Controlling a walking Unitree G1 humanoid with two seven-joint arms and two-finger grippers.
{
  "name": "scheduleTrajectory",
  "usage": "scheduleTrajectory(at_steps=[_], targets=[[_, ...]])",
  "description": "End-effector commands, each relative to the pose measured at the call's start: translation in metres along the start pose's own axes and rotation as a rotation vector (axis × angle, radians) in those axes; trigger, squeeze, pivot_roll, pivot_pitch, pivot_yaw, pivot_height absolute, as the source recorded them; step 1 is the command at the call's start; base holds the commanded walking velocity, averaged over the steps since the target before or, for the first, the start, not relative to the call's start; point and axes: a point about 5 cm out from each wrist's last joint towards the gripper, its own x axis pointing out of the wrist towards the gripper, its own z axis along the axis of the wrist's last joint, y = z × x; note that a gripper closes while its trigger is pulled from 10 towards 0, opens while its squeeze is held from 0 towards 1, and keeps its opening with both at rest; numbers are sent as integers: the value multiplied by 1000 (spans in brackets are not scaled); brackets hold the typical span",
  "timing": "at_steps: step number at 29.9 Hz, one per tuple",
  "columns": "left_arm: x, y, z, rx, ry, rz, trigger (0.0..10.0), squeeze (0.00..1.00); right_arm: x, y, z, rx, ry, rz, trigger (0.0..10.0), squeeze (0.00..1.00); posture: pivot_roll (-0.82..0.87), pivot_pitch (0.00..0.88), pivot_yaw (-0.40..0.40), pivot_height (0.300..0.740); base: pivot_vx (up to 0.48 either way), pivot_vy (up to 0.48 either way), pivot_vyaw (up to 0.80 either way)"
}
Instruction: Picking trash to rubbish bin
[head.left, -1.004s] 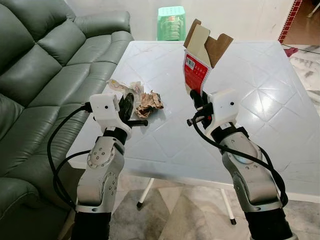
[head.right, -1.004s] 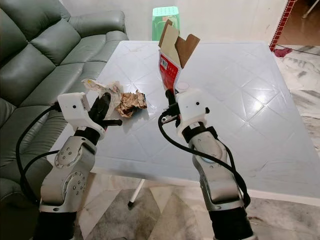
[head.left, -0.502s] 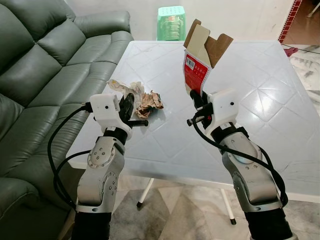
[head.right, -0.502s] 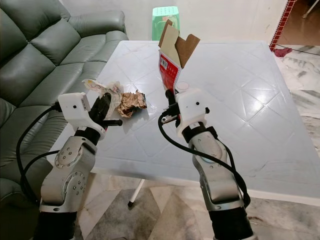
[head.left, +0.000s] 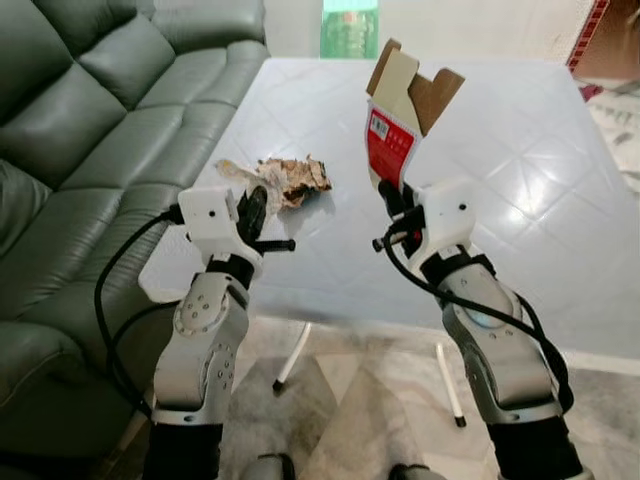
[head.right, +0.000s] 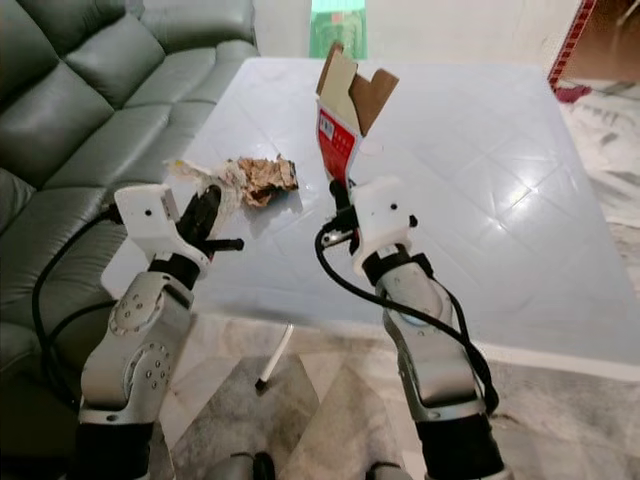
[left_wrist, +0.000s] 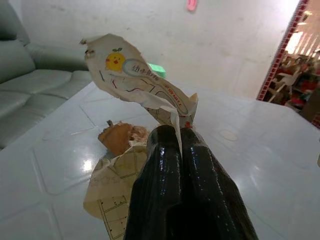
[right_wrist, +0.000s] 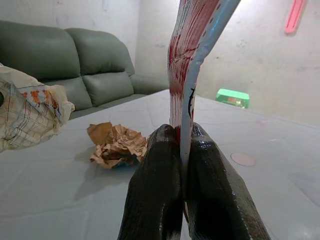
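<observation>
My right gripper is shut on the bottom edge of a red and white carton with open brown flaps, held upright above the white table. The right wrist view has the carton rising from between the fingers. My left gripper is shut on a torn printed paper wrapper. In the left wrist view the wrapper stands up out of the closed fingers. A crumpled brown paper lies on the table beyond the left gripper.
A green leather sofa runs along the left, close to the table's edge. A green plastic stool stands beyond the table's far side. Tiled floor and the table's white legs lie below my arms.
The whole picture has shifted: table and sofa sit higher in view and more floor appears below, so the camera has moved. Both grippers keep their hold.
</observation>
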Motion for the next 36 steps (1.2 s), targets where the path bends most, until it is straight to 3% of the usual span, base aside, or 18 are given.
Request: scheduleTrajectory(at_steps=[1,20,36], targets=[[0,-1,0,10,5,-9,10000,0,1,-1,2,-3,-2,-3,10000,0,-51,67,52,740,0,0,0],[1,0,0,7,6,-5,10000,0,2,0,2,-2,-4,-1,10000,0,-48,65,52,740,0,0,0],[2,-1,1,6,4,-13,10000,0,4,-1,2,-2,-7,-4,10000,0,-48,58,53,740,-300,0,0]])
